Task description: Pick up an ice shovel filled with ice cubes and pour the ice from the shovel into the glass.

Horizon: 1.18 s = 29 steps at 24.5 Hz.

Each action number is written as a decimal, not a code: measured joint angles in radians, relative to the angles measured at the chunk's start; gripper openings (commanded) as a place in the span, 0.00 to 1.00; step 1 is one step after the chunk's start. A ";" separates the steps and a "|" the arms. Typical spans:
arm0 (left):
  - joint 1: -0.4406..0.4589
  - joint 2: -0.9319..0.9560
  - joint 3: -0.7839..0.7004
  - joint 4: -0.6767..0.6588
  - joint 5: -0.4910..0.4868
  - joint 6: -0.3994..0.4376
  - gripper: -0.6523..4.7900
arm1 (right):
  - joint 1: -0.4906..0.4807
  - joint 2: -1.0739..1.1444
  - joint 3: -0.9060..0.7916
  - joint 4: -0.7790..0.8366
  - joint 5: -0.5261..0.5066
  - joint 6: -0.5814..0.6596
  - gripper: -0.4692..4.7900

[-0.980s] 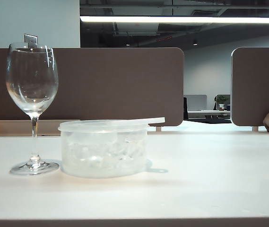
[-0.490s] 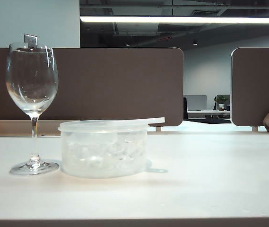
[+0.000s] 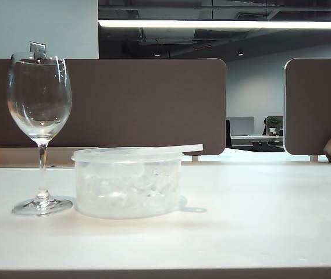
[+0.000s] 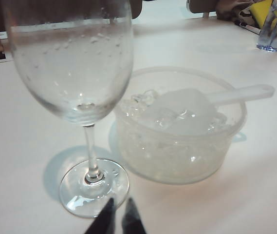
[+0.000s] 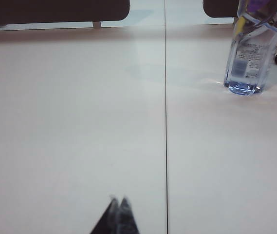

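- The table [image 3: 258, 232] is wide open to the right of the tub, right out to its front edge.
- The round plastic tub [image 3: 128, 183] sits just beside the glass [image 3: 39, 99], holding ice cubes [image 4: 177, 117].
- The glass stands upright near the table's left side.
- A water bottle [image 5: 250, 48] stands well apart, off by the right side.
- The ice shovel [image 4: 201, 105] lies on the ice, handle poking over the tub's rim.
- Left gripper [image 4: 116, 217] is held off to the side at the height of the glass bowl, tips nearly together, holding nothing.
- Right gripper [image 5: 118, 207] is pinched closed over bare table, empty.

Plastic tub [image 3: 128, 183] on white table [image 3: 258, 221] — water bottle [image 5: 253, 46] apart.
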 measured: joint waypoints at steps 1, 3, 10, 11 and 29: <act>0.000 0.000 0.000 0.000 0.000 0.000 0.17 | 0.000 0.000 0.000 0.000 0.000 0.000 0.09; 0.000 0.000 0.000 0.000 0.000 0.000 0.17 | 0.000 0.000 0.000 0.000 0.000 0.000 0.09; 0.000 0.000 0.000 0.000 0.000 0.000 0.17 | 0.000 0.000 0.000 0.000 0.000 0.024 0.09; 0.000 0.000 0.000 0.000 0.000 0.000 0.17 | 0.000 0.000 0.000 0.000 0.000 0.056 0.09; 0.000 0.000 0.000 0.000 0.000 0.000 0.17 | -0.001 -0.003 0.408 0.211 -0.130 0.732 0.09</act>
